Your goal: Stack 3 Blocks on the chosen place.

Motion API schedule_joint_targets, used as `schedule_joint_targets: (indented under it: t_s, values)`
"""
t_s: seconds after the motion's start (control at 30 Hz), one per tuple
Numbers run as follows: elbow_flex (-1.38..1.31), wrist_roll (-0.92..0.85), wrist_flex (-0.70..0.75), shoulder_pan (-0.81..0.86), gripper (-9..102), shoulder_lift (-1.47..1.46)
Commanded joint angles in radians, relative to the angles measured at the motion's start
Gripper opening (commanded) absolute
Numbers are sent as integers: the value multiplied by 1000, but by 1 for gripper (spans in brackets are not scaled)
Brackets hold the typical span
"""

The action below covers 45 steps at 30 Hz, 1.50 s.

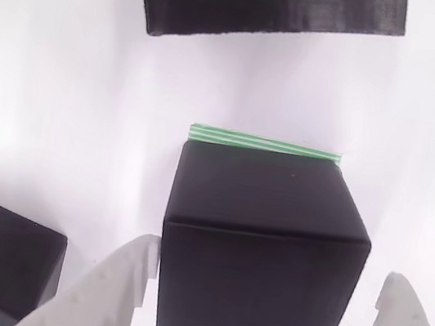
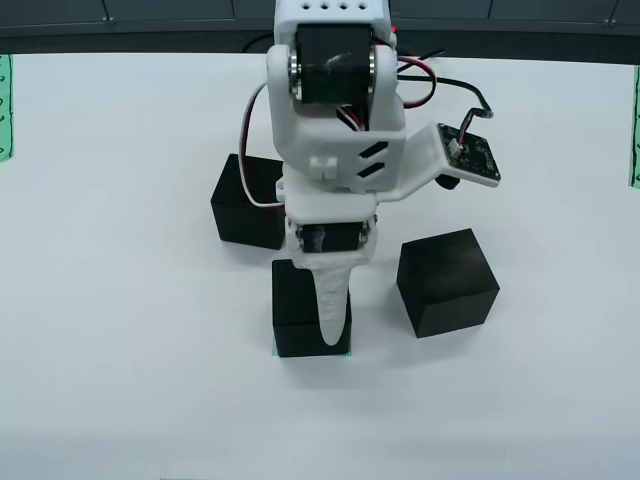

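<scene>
Arm (image 2: 335, 130) hung nose-down over the table (image 2: 120, 300) in the front view, white body w/ red & black wires, a small camera board (image 2: 472, 152) sticking out to the right. Gripper (image 1: 261, 302) was spread wide, one finger (image 1: 111, 287) each side of a block (image 1: 256, 256) in the gripper-cam view; left finger looked right at the block's edge, right one apart. Contact: couldn't tell; nothing gripped.

No readable writing or labels.

Count: 3 black blocks. Middle block sat on a green-striped patch (image 1: 263, 144), stripe edge peeking out behind it. 2nd block (image 2: 248, 200) behind-left, 3rd block (image 2: 446, 281) to the right in the front view, both apart from it, all on the table, none stacked.
</scene>
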Motion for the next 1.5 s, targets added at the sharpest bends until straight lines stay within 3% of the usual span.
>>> schedule_joint_targets:
  t_s: [0.0, 0.33, 1.17, 1.33, 1.47]
  values:
    - [-3, -15, 11, -20, 34, 115]
    - [120, 2, 14, -207, 34, 219]
    - [9, -14, 5, -313, 34, -17]
    - [11, -14, 11, -333, 23, -29]
    - [6, -14, 12, -316, 22, 15]
